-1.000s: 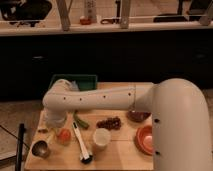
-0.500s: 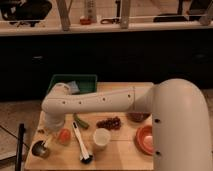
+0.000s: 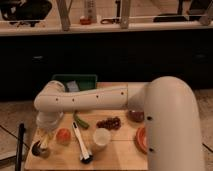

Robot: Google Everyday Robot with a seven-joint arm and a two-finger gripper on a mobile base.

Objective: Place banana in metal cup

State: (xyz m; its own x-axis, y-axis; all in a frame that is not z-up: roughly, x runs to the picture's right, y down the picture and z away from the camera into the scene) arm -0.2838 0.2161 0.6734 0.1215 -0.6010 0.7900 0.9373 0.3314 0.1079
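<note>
Banana (image 3: pixel 44 141): slim, yellow, directly under the hand (image 3: pixel 46 134), tip at round steel metal cup (image 3: pixel 39 149) below it. Hand's grip state cannot be told. Wooden bench (image 3: pixel 115 150).

The robot's arm (image 3: pixel 95 99) is smooth, cream-white and tubular (small dark dots along it), ending in a pincer (image 3: pixel 44 140).

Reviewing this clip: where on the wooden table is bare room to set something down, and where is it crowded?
Free: the table front strip between the white cup and orange bowl. Crowded: the left front, where the gripper hangs over the metal cup with the banana, beside the tomato and white utensil. Grapes fill the middle.
</note>
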